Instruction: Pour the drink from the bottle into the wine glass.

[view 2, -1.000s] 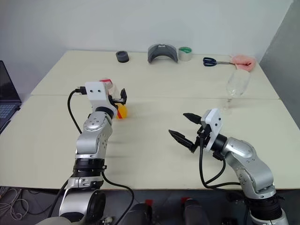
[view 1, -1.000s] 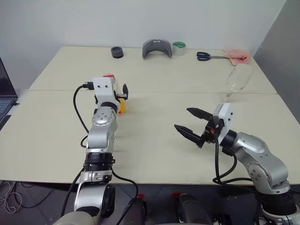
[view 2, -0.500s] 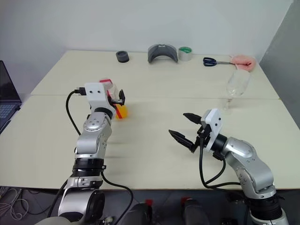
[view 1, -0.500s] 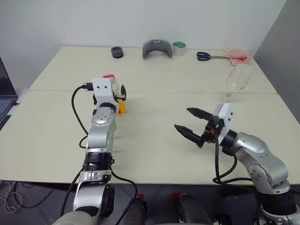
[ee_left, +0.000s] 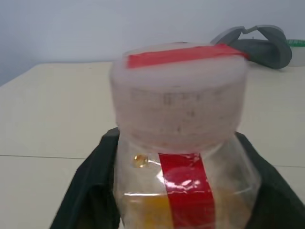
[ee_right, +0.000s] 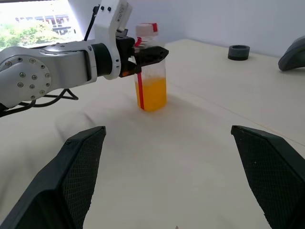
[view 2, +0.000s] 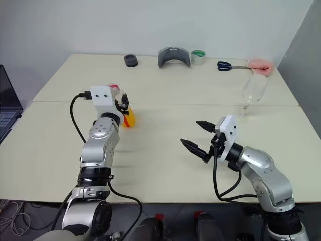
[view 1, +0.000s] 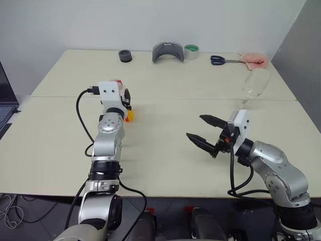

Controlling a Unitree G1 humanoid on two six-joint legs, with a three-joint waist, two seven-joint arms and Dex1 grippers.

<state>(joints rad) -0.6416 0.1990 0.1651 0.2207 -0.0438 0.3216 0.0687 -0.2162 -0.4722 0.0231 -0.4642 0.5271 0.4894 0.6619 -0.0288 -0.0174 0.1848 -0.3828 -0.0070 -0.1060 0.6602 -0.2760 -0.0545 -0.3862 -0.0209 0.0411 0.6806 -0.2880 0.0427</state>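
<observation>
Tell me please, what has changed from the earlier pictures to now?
The left gripper closed its fingers on the bottle, which stands where it was on the table. The right gripper stayed open and in place. The wine glass did not move.

A plain lab or test room. Two pale beige tables (view 1: pixel 165 150) stand against bare white walls (view 1: pixel 75 25). An open dark laptop (view 1: pixel 6 103) sits at nine o'clock.

No readable text; faint marks on the bottle (ee_left: pixel 181 157) cap may be print.
</observation>
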